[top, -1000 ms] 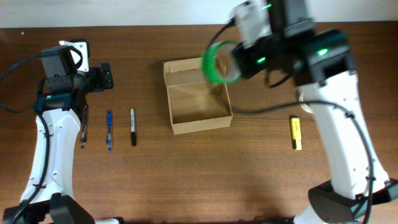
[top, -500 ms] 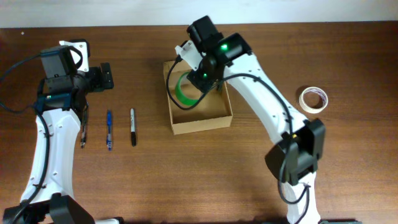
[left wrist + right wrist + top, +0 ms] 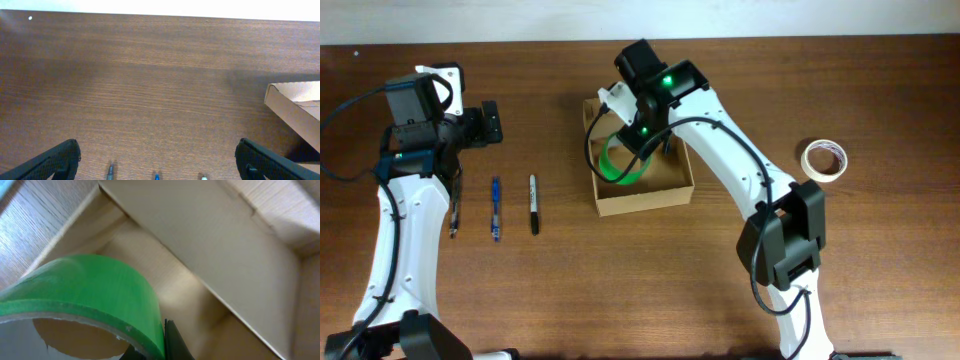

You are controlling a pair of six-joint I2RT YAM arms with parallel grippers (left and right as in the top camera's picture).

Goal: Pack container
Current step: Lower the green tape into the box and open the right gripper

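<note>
Starting from our side of the desk: three pens lie in a row toward the left edge, about halfway back. They're a dark pen (image 3: 453, 215), a blue pen (image 3: 496, 208) and a black marker (image 3: 534, 204), side by side but not touching, all pointing front to back. A bit further back is the box (image 3: 645, 203), roughly mid-desk left to right and closer to the far edge, open on top with its flap at the far side. Our right gripper (image 3: 638, 138) is over it, jaws pinched on the wall of a green roll (image 3: 617, 165) that is tilted, at the box's left half. We can't tell if the roll touches the bottom. At about the same depth, near the right edge, a beige roll (image 3: 824, 158) lies well apart from the box. Furthest back, our left gripper (image 3: 488, 122) hangs over bare wood toward the far-left corner, fingers (image 3: 55, 160) spread wide with nothing between them.
</note>
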